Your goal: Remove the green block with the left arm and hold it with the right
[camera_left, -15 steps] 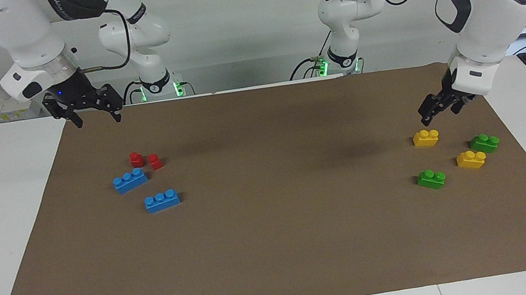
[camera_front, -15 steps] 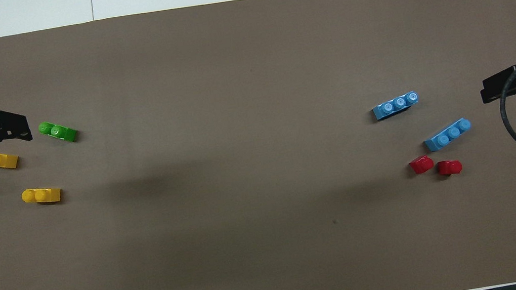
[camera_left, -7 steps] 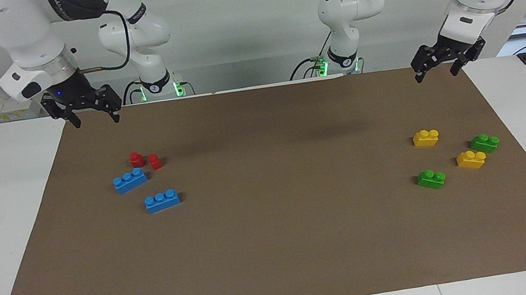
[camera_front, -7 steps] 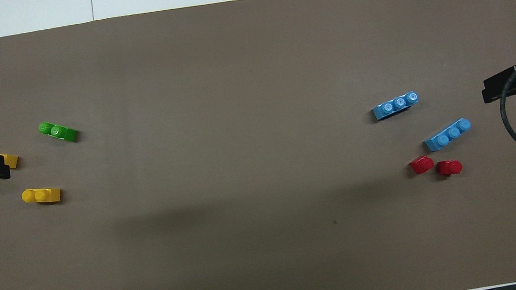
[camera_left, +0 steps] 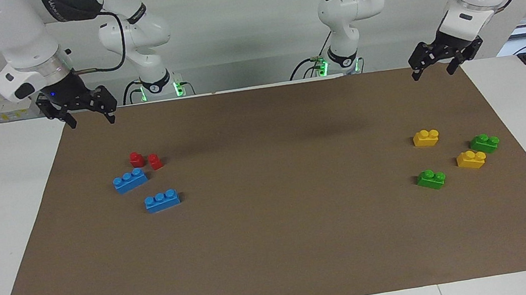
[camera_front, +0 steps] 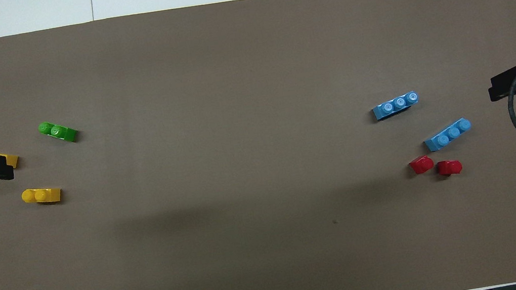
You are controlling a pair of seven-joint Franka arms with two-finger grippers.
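Both green blocks (camera_left: 432,179) lie loose among yellow ones, since the left gripper (camera_left: 432,71) and right gripper (camera_left: 89,119) hang released, grasping nothing.

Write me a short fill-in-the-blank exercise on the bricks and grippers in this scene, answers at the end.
1. The number of green bricks on the brown mat is ____.
2. The two red bricks lie nearer to the robots than the ____ bricks beside them.
3. The left gripper holds ____.
4. Both the left gripper and the right gripper have their jaws ____.

Answers: two; blue; nothing; open
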